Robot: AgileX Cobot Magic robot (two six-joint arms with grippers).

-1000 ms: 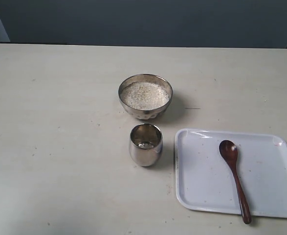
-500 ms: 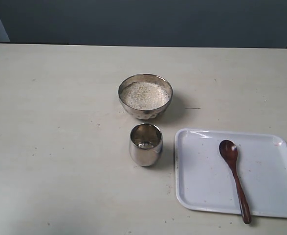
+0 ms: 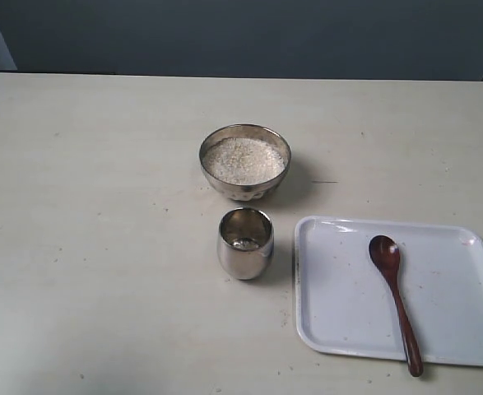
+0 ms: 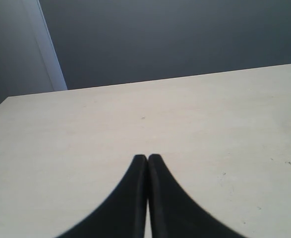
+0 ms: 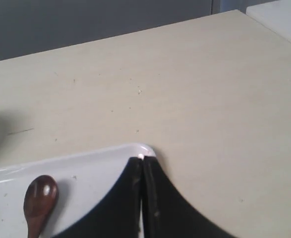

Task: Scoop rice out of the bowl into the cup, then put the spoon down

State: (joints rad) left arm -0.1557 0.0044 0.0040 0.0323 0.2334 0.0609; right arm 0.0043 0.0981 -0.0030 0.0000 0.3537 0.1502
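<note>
The metal bowl (image 3: 245, 162) stands mid-table, filled with white rice (image 3: 243, 160). Just in front of it is the small steel cup (image 3: 245, 242), with a few grains at its bottom. The dark wooden spoon (image 3: 396, 299) lies on the white tray (image 3: 340, 288) at the right, head towards the bowl; its head (image 5: 39, 197) also shows in the right wrist view. My right gripper (image 5: 143, 159) is shut and empty above the tray's far corner (image 5: 143, 148). My left gripper (image 4: 147, 157) is shut and empty over bare table. Neither arm appears in the exterior view.
The pale table (image 3: 101, 206) stretches wide on the left of the bowl and cup. A dark wall (image 3: 241, 33) runs behind its far edge. A white edge (image 5: 279, 15) shows at a corner of the right wrist view.
</note>
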